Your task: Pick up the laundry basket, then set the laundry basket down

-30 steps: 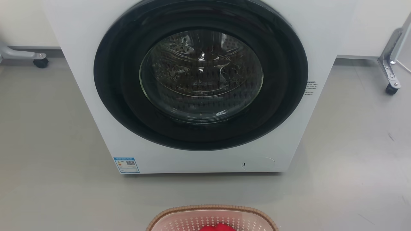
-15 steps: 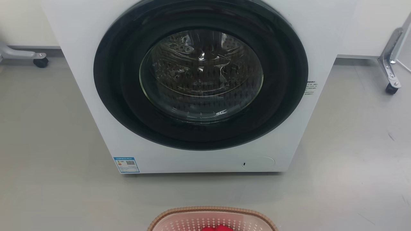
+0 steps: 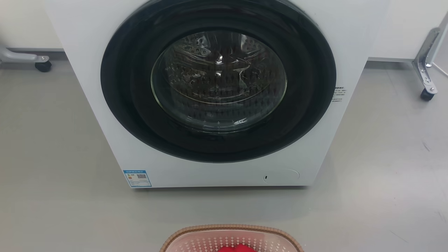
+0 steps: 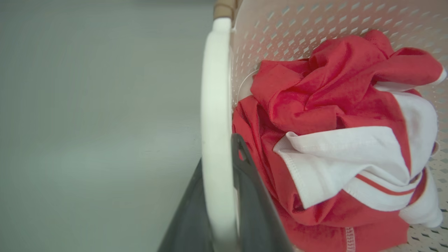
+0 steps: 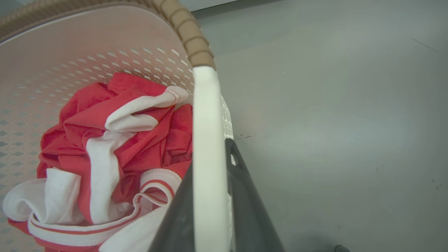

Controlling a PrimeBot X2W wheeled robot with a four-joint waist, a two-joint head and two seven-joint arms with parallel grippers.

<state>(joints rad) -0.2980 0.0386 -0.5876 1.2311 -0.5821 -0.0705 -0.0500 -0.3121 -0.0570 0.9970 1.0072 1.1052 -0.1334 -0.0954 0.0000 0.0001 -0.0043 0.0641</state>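
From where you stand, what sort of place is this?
Probably a laundry area: a white front-loading washing machine stands on the floor, with a cream perforated plastic laundry basket before it holding a red-and-white garment.

Light is bright, even and diffuse: white glints streak the door glass (image 3: 218, 80) of the washer (image 3: 210, 175), a soft shadow lies on the floor (image 3: 52, 157) just before it, and the near handle (image 4: 215, 105) blurs in both wrist views.

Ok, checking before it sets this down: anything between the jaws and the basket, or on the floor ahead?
Nothing visible. The left gripper and right gripper each clasp a white handle of the laundry basket; the floor up to the washing machine shows no obstacle.
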